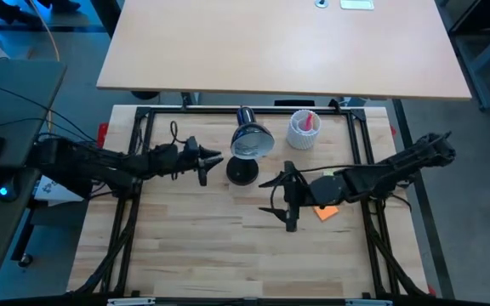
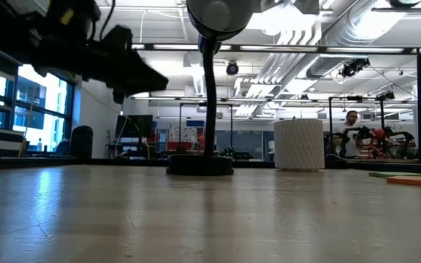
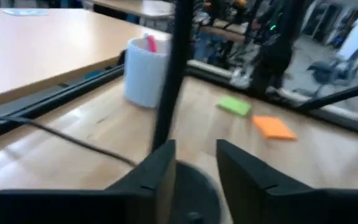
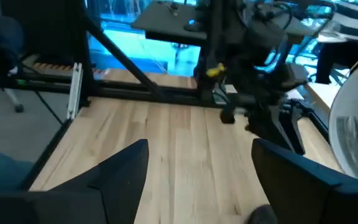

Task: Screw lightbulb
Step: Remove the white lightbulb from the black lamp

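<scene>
Wooden table (image 1: 185,246); white cup (image 1: 301,132) holds a red item (image 1: 309,121).

Big open lab behind the bench

Exposed ceiling ducts (image 2: 357,29), bright windows (image 2: 28,109), grey floor (image 1: 483,170), and a second tan table (image 1: 287,42).

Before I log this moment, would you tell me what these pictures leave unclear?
- Lightbulb: not identifiable in any view; whether one sits inside the lamp head cannot be told from the high view.
- Lamp head: cut off by the low view's top edge.
- Red item in the cup: too small to name.
- Left gripper: fingers apart in its wrist view, the lamp's black base seen between them, not held.
</scene>
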Available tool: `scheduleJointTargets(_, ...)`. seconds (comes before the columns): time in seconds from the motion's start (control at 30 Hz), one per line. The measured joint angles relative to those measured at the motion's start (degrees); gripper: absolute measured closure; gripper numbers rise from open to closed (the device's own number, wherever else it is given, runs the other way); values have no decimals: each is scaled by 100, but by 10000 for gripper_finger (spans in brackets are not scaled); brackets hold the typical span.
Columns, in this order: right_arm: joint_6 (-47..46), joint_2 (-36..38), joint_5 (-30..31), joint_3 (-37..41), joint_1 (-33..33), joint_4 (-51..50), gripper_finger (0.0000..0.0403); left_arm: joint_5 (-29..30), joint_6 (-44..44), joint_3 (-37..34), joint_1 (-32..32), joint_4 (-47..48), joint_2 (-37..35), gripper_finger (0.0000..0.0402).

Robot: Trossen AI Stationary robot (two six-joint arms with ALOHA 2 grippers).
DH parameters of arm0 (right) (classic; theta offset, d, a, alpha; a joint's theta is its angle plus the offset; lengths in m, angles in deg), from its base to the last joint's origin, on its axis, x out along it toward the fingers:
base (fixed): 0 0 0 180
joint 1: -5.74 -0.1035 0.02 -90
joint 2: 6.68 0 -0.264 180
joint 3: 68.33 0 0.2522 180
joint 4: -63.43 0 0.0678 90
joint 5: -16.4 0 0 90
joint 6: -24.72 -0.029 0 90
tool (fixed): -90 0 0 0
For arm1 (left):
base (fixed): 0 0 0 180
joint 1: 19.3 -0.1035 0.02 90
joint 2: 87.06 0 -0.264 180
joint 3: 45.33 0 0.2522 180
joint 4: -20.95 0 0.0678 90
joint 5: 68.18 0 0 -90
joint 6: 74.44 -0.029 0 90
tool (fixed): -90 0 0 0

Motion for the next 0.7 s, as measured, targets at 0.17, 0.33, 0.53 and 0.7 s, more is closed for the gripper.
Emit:
scheduleJointTargets(0.17,173,-1,8,-467,-256,-357,119,-308,-559,92,-488,-1019,779,234)
scheduleJointTargets(0.33,403,-3,24,-602,-432,-336,119,-1137,-869,630,-934,-1790,1671,198)
scheduleJointTargets(0.53,247,-5,365,-585,-483,-481,119,-1896,-910,1376,-1229,-1923,2567,182)
scheduleJointTargets(0.7,69,-7,461,-593,-481,-638,119,-2081,-970,1974,-1226,-1911,3146,181)
